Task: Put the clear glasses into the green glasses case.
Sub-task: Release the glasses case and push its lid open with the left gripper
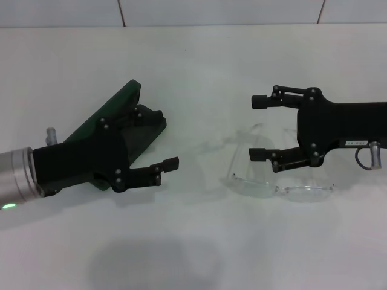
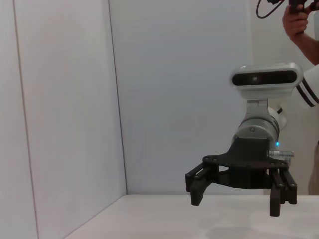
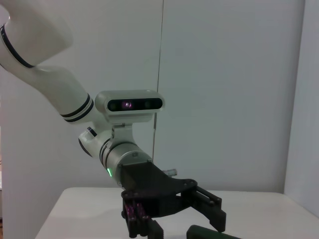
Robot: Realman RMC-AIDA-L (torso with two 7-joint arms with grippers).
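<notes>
The green glasses case [image 1: 124, 99] lies on the white table at the left, and my left arm covers much of it. Above its near end hovers my left gripper [image 1: 160, 139], open and empty. The clear glasses [image 1: 257, 184] rest on the table right of centre, arms pointing away from me. My right gripper [image 1: 260, 128] hangs open well above their far side, one finger over the frame, holding nothing. In the left wrist view the right gripper [image 2: 239, 199] shows open above the table. The right wrist view shows the left gripper [image 3: 182, 226] open beside a strip of the case [image 3: 209, 232].
The white table [image 1: 193, 241] runs to a white wall at the back. A person's hand [image 2: 299, 20] holding a controller shows behind the right arm in the left wrist view.
</notes>
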